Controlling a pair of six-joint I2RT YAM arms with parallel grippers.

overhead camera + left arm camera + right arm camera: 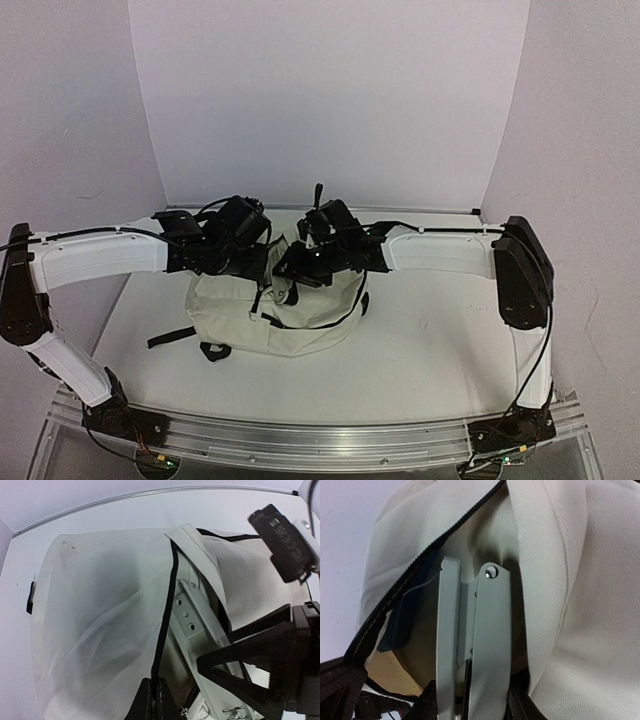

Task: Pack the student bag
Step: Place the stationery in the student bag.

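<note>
Your left gripper point(152, 702) is pinched tight on the bag point(270, 325), right on its zip point(167, 605). That hold lifts the flap clear and gives you a mouth to load through. Let go and the soft fabric would probably fall across it.

The bag lies in the middle of the table point(430, 340), between your two arms, with black straps trailing toward the left. Inside the opening something blue point(395, 625) sits under the zip edge, so the free room is to the right of it.

That is where the stapler point(475, 630) goes, if the pale grey metal tool is one. It points end-first into the mouth, between the zip and the other flap. Your right gripper point(470, 705) is clamped across its near end, one finger on each side, which lines its length up with the opening.

Judging from this, the stapler is partway in and not yet released. The cloth on its right sits close, so a snag there is your risk.
</note>
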